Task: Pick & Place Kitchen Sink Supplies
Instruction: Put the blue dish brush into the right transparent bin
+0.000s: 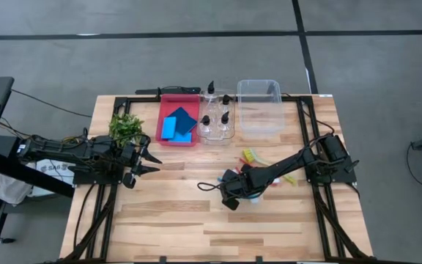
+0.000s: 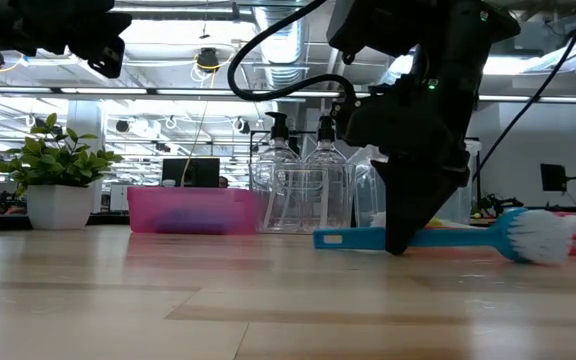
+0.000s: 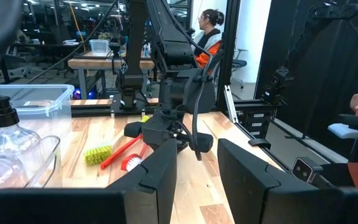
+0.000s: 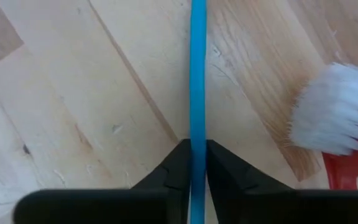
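The blue brush (image 2: 448, 238) lies on the wooden table with its white-bristled head (image 2: 538, 236) toward the right of the low view. My right gripper (image 2: 400, 245) comes down on it from above and is shut on its handle. A red brush (image 3: 120, 151) and a yellow-green brush (image 3: 97, 154) lie just beyond it, toward the table's far right. My left gripper (image 1: 151, 159) waits open and level at the table's left, beside the plant, holding nothing. Clear pump bottles (image 1: 217, 117) stand in a clear bin, and blue sponges (image 1: 178, 123) lie in the red bin (image 1: 161, 121). My right gripper pinches the blue brush's thin handle (image 4: 197, 134) between its two fingers, about midway along the handle. The fingers come steeply from above and lie across it. The brush lies level along the table.
A leafy plant (image 1: 126, 126) in a white pot stands at the far left. An empty clear bin (image 1: 259, 94) sits at the far right of the row of bins. The red brush's white bristles (image 4: 335, 118) lie close beside my right gripper. A person sits in the room beyond the table.
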Tool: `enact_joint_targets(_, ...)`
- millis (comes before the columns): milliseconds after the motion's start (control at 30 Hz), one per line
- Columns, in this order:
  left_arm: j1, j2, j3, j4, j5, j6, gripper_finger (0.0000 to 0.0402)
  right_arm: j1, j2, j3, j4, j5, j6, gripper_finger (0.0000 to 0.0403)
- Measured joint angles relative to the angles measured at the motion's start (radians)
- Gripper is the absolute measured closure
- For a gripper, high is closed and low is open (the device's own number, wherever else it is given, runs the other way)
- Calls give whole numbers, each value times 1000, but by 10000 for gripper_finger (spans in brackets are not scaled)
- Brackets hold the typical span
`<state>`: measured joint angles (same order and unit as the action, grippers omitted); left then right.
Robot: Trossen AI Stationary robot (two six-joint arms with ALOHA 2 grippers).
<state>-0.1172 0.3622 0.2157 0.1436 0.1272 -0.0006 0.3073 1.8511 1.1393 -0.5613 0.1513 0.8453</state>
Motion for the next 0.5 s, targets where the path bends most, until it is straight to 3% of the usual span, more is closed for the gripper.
enact_joint_targets(200, 0, 0, 0, 0, 0, 0, 284, 4, 0, 0, 11, -1, -15, 392)
enact_joint_targets(400, 0, 0, 0, 0, 0, 0, 284, 15, -9, 0, 9, -46, -14, 355)
enact_joint_targets(500, 0, 0, 0, 0, 0, 0, 284, 28, -26, 11, 1, -57, -14, 355)
